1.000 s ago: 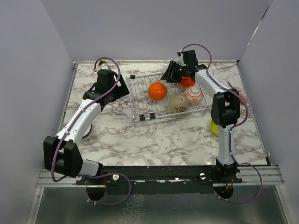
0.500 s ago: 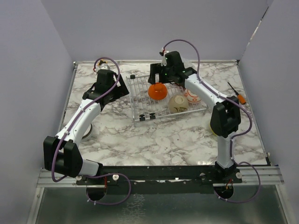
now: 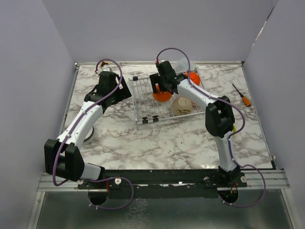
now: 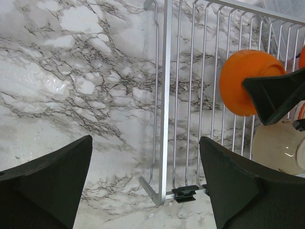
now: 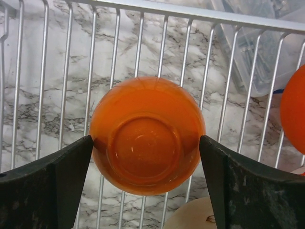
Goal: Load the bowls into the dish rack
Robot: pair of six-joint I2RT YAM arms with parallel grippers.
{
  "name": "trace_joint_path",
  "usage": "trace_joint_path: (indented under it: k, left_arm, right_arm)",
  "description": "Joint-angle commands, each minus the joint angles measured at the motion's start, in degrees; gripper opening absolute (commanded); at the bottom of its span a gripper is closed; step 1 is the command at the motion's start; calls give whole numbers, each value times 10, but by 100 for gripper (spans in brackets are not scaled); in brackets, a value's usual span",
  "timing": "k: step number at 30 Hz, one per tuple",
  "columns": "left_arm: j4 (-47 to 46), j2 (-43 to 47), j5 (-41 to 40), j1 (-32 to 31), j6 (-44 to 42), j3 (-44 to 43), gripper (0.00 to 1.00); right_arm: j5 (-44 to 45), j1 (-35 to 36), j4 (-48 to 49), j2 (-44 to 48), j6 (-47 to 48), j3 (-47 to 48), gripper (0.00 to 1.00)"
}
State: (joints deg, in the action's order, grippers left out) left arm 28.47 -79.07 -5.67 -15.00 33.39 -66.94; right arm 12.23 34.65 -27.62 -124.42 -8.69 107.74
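Note:
The silver wire dish rack [image 3: 143,102] lies at the table's middle back. An upside-down orange bowl [image 5: 145,136] rests on its wires [image 5: 190,12], with my right gripper [image 5: 145,143] open, a finger on either side of it. The same bowl [image 3: 162,95] shows partly under that gripper [image 3: 159,88] from above. A beige bowl [image 3: 182,106] sits beside it and a second orange bowl [image 3: 193,77] lies at the rack's back right. My left gripper [image 4: 145,143] is open over the rack's left corner [image 4: 167,95], holding nothing. A sliver of lime-yellow bowl [image 3: 233,128] peeks past the right arm.
An orange-handled screwdriver [image 3: 242,95] lies on the marble at the right. A clear plastic box [image 5: 257,43] sits just behind the rack. Purple walls close the table on three sides. The right arm stretches across the rack's right half.
My right arm shifted a little over the left orange bowl. Its jaws opened. The left arm stayed still.

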Motion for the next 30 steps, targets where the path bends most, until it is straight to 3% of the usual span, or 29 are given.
trace_joint_path:
  k: [1, 4, 8, 22, 30]
  left_arm:
    - [2, -5, -4, 4, 1, -11, 94]
    - [2, -7, -2, 4, 3, -11, 94]
    - [2, -9, 6, 4, 8, -11, 94]
    - [4, -8, 56, 4, 6, -10, 94]
    - [-31, -10, 72, 4, 3, -5, 94]
  right_arm:
    - [68, 0, -53, -33, -1, 44, 88]
    - [88, 0, -76, -36, -21, 49, 78]
    - [119, -1, -80, -18, -34, 14, 71]
    - [228, -13, -147, -4, -34, 7, 70]
    - [230, -14, -160, -3, -11, -2, 71]
